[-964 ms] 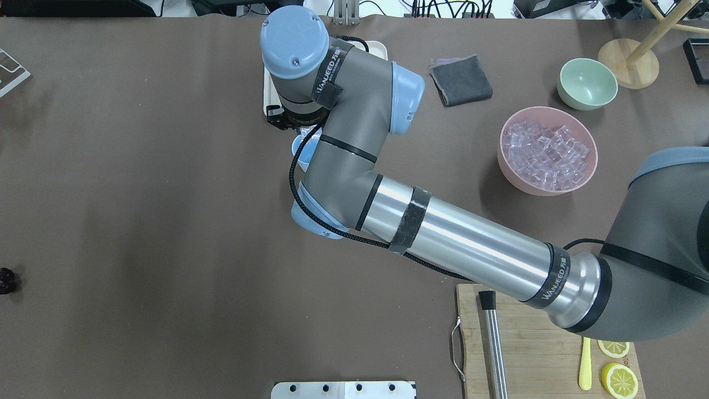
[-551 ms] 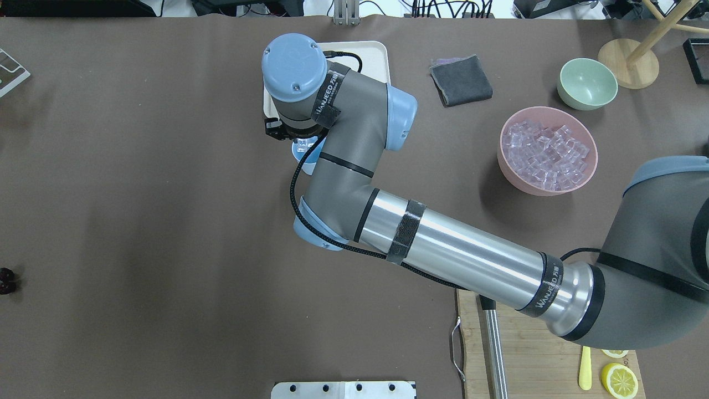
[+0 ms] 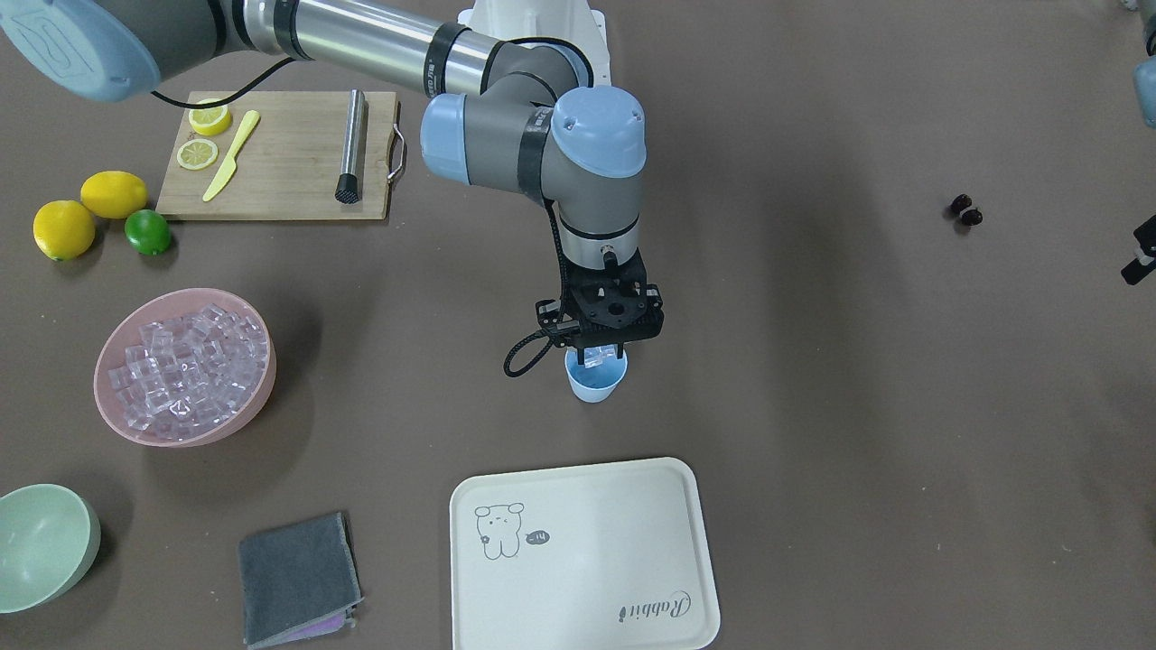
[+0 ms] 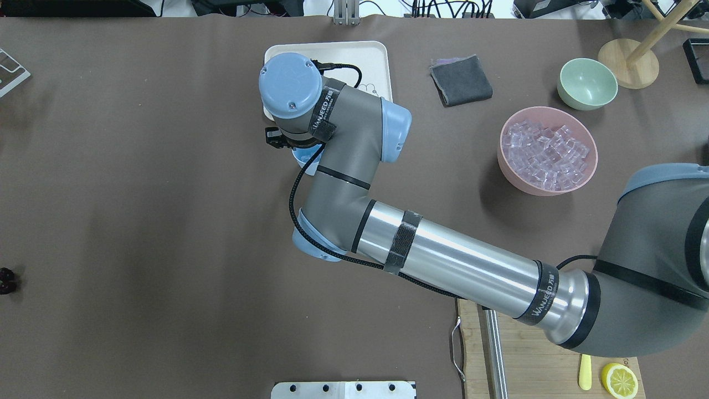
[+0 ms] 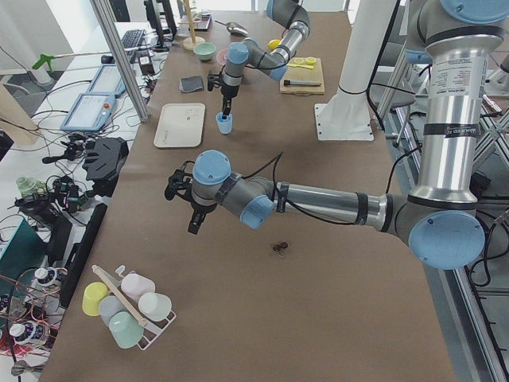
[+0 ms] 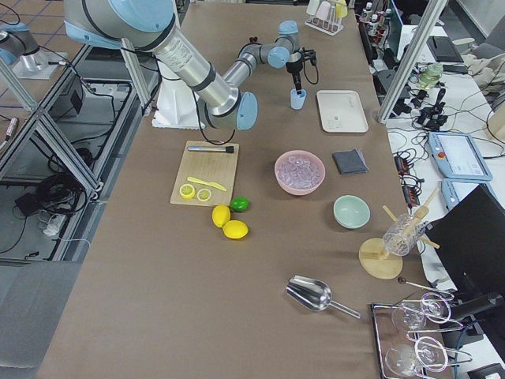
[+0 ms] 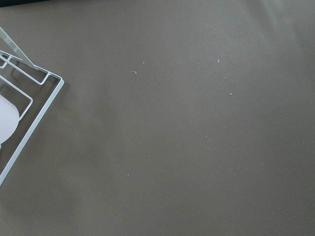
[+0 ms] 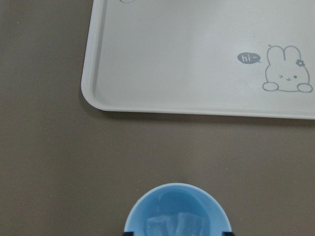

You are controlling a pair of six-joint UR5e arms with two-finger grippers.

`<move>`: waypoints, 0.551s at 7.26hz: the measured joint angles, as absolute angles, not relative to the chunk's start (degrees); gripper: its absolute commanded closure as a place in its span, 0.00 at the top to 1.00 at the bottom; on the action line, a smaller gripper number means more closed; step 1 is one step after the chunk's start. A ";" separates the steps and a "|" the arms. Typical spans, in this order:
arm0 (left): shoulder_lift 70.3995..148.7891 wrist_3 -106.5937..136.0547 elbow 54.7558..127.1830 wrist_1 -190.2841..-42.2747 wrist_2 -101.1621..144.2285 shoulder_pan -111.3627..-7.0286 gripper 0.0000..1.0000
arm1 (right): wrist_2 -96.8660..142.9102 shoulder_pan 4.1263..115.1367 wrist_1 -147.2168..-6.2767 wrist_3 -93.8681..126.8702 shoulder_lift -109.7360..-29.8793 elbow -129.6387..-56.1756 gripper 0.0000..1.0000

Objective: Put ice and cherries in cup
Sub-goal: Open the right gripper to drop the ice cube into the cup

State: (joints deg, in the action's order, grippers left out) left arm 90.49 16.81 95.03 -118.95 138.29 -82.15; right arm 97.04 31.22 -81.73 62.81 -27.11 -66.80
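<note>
The light-blue cup [image 3: 596, 386] stands on the brown table just robot-side of a cream tray. It also shows in the right wrist view [image 8: 176, 209] and, mostly hidden under the wrist, from overhead [image 4: 302, 158]. Clear ice cubes [image 8: 174, 226] lie inside it. My right gripper [image 3: 600, 350] hangs straight over the cup, jaws about half open, holding nothing. More ice [image 3: 181, 361] fills the pink bowl [image 4: 507, 166]. The dark cherries [image 3: 964, 210] lie alone far to my left, also seen from overhead [image 4: 5, 280]. My left gripper [image 5: 191, 223] hovers near them; I cannot tell whether it is open.
The cream tray [image 3: 587, 551] lies just past the cup. A grey cloth [image 3: 298, 578] and a green bowl [image 3: 41, 542] lie beyond the pink bowl. A cutting board [image 3: 280, 153] carries lemon slices, with lemons and a lime [image 3: 147, 232] beside it. A wire cup rack [image 7: 24, 123] is off to the side of my left wrist.
My right gripper has come down a little and still sits right over the cup. The cup is still mostly covered by the wrist.
</note>
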 measured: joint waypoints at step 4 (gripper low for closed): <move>77.06 18.54 97.65 -128.05 138.78 -77.62 0.97 | 103.34 36.87 -87.33 58.82 -32.37 -78.93 0.99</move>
